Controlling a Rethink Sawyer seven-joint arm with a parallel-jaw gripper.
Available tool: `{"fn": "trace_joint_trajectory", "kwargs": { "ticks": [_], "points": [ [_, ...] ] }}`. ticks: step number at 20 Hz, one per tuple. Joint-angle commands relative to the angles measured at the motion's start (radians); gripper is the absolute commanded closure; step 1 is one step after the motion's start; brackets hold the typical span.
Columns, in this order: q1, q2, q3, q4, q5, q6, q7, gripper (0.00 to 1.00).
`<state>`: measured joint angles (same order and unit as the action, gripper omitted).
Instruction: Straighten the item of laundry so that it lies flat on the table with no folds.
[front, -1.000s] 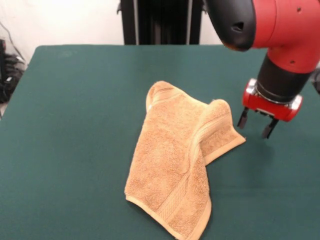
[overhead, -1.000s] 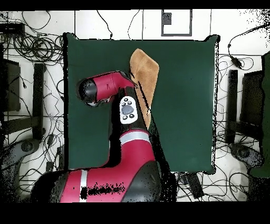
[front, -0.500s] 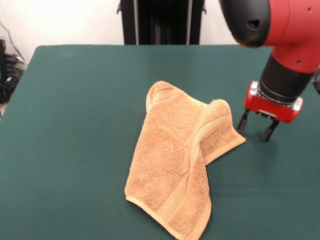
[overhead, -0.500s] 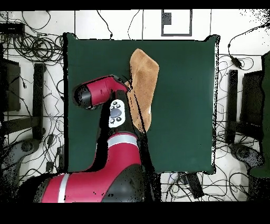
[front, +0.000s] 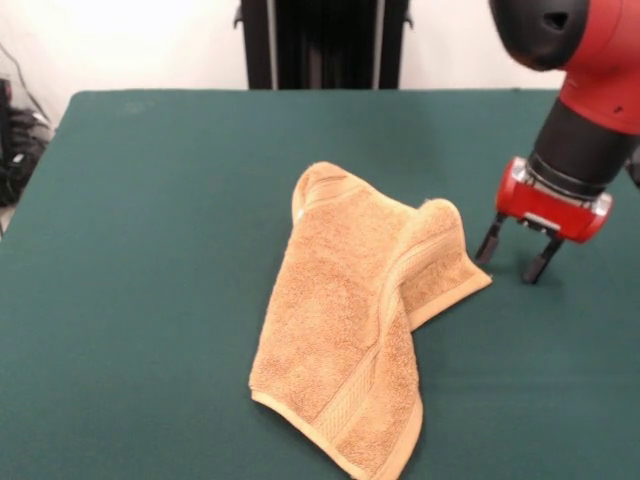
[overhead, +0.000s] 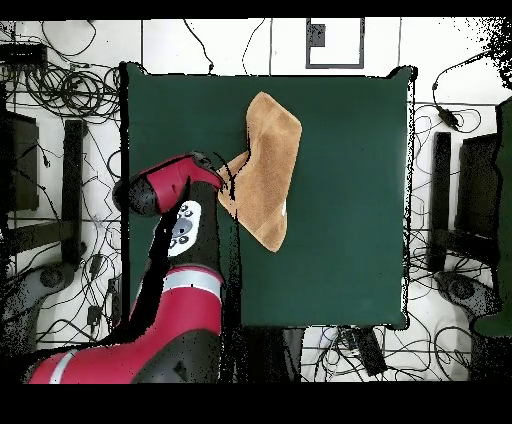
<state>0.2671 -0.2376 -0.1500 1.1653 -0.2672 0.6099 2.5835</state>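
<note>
Only the front view shows the red gripper (front: 513, 260) with fingers (front: 487, 243) spread beside the folded tan-orange terry towel (front: 355, 320). Overhead, the arm hides them; the towel's white label (overhead: 284, 208) shows on the dark green desk (overhead: 350, 200).

Dark green table (front: 150, 250), tan-orange towel (front: 350, 330) lying on it near the middle, partly folded over itself

Bright, even light from above; soft shadows under the towel (front: 360, 320); sharp focus throughout
</note>
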Motion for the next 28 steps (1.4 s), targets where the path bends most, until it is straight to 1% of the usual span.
{"fn": "trace_joint_trajectory", "kwargs": {
  "ticks": [1,4,6,9,10,11,13,15,19,21,23,24,26,27,28],
  "points": [
    [0.08,0.235,-0.082,0.002,0.048,-0.224,0.401,0.0],
    [0.089,0.248,-0.102,0.001,0.067,-0.254,0.393,0.0],
    [0.136,0.28,-0.169,-0.016,0.091,-0.286,0.471,0.0],
    [0.224,0.385,-0.308,-0.067,0.165,-0.36,0.63,0.0],
    [0.231,0.407,-0.325,-0.078,0.188,-0.371,0.637,0.0],
    [0.231,0.415,-0.334,-0.082,0.193,-0.375,0.612,0.0],
    [0.222,0.407,-0.328,-0.071,0.207,-0.384,0.564,0.0],
    [0.237,0.42,-0.357,-0.069,0.234,-0.413,0.574,0.0],
    [0.313,0.524,-0.508,-0.114,0.303,-0.455,0.665,0.0],
    [0.319,0.548,-0.537,-0.126,0.315,-0.453,0.64,0.0],
    [0.289,0.528,-0.488,-0.117,0.312,-0.465,0.56,0.0],
    [0.257,0.492,-0.429,-0.103,0.293,-0.445,0.488,0.0],
    [0.201,0.434,-0.347,-0.08,0.257,-0.43,0.371,0.0],
    [0.161,0.399,-0.288,-0.064,0.239,-0.43,0.312,0.0],
    [0.082,0.346,-0.176,-0.036,0.22,-0.39,0.203,0.0]
  ]
}}
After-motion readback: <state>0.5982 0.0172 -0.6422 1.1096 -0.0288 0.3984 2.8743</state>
